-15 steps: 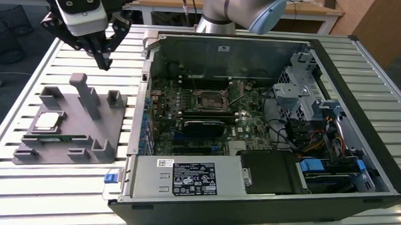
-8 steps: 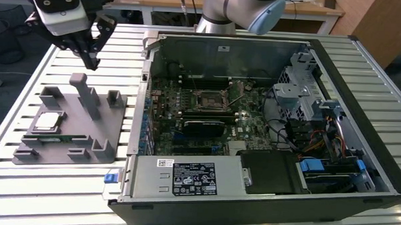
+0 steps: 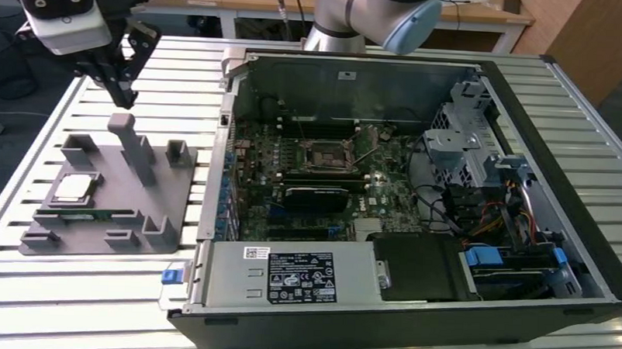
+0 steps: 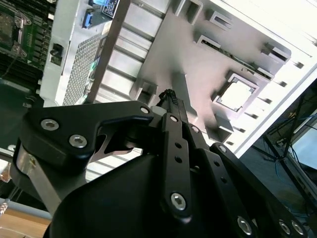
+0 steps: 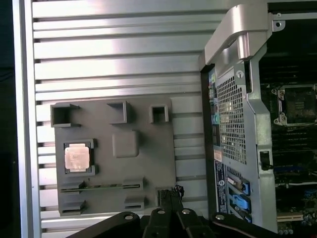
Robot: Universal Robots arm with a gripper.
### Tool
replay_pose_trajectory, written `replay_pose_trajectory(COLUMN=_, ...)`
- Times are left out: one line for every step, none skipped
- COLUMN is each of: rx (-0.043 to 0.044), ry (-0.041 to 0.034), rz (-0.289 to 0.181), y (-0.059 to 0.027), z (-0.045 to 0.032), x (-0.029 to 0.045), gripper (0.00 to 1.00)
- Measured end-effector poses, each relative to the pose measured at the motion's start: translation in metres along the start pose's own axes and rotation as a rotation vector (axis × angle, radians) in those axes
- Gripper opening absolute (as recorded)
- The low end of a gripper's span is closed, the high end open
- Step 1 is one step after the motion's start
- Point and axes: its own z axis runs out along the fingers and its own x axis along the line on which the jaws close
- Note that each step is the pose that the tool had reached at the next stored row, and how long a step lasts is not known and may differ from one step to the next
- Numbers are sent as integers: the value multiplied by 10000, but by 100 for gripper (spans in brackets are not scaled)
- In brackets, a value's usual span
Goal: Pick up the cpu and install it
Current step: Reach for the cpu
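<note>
The cpu (image 3: 75, 186), a small silver-grey square chip, lies flat in a square pocket of the grey holder plate (image 3: 107, 233) on the exterior view's left. It also shows in the first wrist view (image 5: 77, 157) and the second wrist view (image 4: 237, 93). My gripper (image 3: 127, 100) hangs high above the plate's far end, over a tall grey post (image 3: 126, 133), well clear of the cpu. Its black fingers meet at the tips (image 4: 167, 94) (image 5: 171, 191), shut with nothing between them. The black socket frame (image 3: 326, 153) sits on the motherboard inside the open computer case (image 3: 556, 253).
A long thin green memory stick (image 3: 92, 213) lies in a slot of the holder plate, just in front of the cpu. Several grey posts and blocks rise from the plate. The case's metal side wall (image 5: 237, 124) stands between plate and motherboard. The slatted table (image 3: 79, 306) carries everything.
</note>
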Motion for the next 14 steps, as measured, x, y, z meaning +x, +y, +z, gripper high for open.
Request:
replay_pose_trajectory(rx=0, ry=0, rz=0, y=-2, z=0, x=23, gripper=11)
replay_pose_trajectory(rx=-1, ry=-1, rz=0, y=-4, z=0, x=47, gripper=11)
replay_pose_trajectory(rx=0, ry=0, rz=0, y=-5, z=0, x=70, gripper=11)
replay_pose_trajectory(rx=0, ry=0, rz=-1, y=-7, z=0, x=93, gripper=11)
replay_pose_trajectory(rx=0, ry=0, rz=0, y=-9, z=0, x=116, gripper=11)
replay_pose_trajectory(rx=1, ry=1, rz=1, y=-10, z=0, x=138, gripper=11)
replay_pose_trajectory(rx=0, ry=0, rz=1, y=-12, z=0, x=161, gripper=11)
replay_pose_trajectory(rx=0, ry=0, rz=1, y=-14, z=1, x=185, gripper=11)
replay_pose_trajectory(rx=0, ry=0, rz=1, y=-16, z=1, x=207, gripper=11)
replay_pose_trajectory(rx=-1, ry=-1, rz=0, y=-17, z=1, x=228, gripper=11)
replay_pose_trajectory(rx=0, ry=0, rz=1, y=-19, z=1, x=248, gripper=11)
replay_pose_trajectory(rx=-1, ry=0, rz=1, y=-20, z=1, x=267, gripper=11)
replay_pose_trajectory(rx=0, ry=0, rz=0, y=-22, z=1, x=287, gripper=11)
replay_pose_trajectory(rx=-1, ry=-1, rz=0, y=-24, z=2, x=306, gripper=11)
